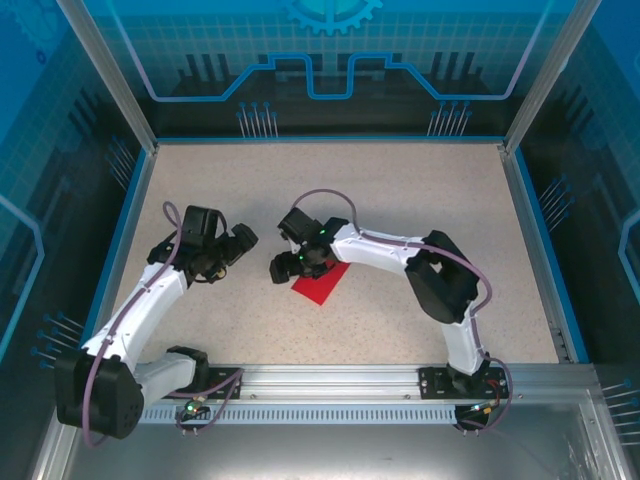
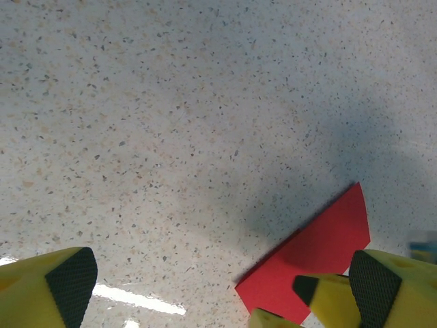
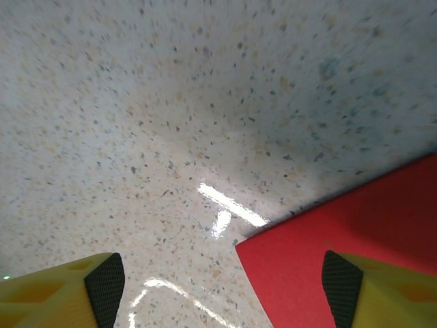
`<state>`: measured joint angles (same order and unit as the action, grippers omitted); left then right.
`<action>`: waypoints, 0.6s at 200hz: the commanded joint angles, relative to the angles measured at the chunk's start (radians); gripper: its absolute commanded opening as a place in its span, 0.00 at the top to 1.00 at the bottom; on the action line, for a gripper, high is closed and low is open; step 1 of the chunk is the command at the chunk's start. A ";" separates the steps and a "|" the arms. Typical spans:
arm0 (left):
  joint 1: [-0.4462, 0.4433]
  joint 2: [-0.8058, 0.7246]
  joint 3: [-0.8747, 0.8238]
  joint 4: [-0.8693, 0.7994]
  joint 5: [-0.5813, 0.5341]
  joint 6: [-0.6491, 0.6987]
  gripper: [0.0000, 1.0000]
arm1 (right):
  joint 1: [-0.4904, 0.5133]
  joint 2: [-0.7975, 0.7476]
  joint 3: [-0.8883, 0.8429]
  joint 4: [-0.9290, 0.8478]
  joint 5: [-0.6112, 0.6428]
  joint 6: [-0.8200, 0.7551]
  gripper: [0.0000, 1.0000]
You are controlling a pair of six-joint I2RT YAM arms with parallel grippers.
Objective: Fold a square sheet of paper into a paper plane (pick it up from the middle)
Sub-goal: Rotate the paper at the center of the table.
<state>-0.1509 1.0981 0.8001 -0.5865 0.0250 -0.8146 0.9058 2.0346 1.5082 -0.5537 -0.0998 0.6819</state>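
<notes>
You had the square sheet of paper (image 1: pixel 326 285) lying flat on the table (image 1: pixel 420 200), just toward 6 o'clock from the table's middle. Its 10 o'clock end was tucked under the right gripper (image 1: pixel 283 265).

In the right wrist view that gripper (image 3: pixel 222 287) had its jaws wide apart. One pad (image 3: pixel 340 280) hung over the red sheet (image 3: pixel 355 239) at 4 o'clock and the other pad (image 3: pixel 106 280) over bare table at 8 o'clock. So you straddled an edge near a corner, not the middle the task asks for. I judged that closing there would either pinch nothing or rake the corner inward and crease it off-line. That would spoil any fold you made afterwards.

The sheet looked thin and sat flush on the table, with no lifted lip I could see. A pad pressed down on it could have pushed the whole sheet sideways instead of raising it. I couldn't tell whether the pad was touching the paper or just above it.

Your left gripper (image 1: pixel 243 240) stood just beside the right one, at about 10 o'clock from the sheet. Its jaws were also spread, with the red sheet (image 2: pixel 314 256) at 4 o'clock by its right finger (image 2: pixel 372 287). With the two heads that close, a reach toward the sheet's centre risked them knocking together. It also risked one pinning the paper while the other pulled, which could have torn it.
</notes>
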 commanded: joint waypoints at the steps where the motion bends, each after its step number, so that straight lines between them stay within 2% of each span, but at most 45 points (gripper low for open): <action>1: 0.015 -0.017 -0.006 -0.028 0.036 -0.019 0.01 | 0.021 0.057 0.050 -0.037 -0.026 0.009 0.22; 60: 0.016 0.002 -0.008 -0.026 0.054 -0.014 0.01 | 0.025 0.105 0.017 -0.064 -0.029 -0.071 0.23; 89: 0.016 0.016 -0.004 -0.021 0.076 -0.006 0.01 | 0.025 0.078 -0.067 -0.109 -0.020 -0.246 0.25; 120: 0.016 0.025 -0.004 -0.006 0.116 0.012 0.01 | 0.020 -0.021 -0.228 -0.145 -0.020 -0.453 0.25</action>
<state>-0.1459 1.1122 0.8001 -0.5934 0.0830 -0.8139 0.9176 2.0457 1.4120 -0.5537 -0.1146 0.4267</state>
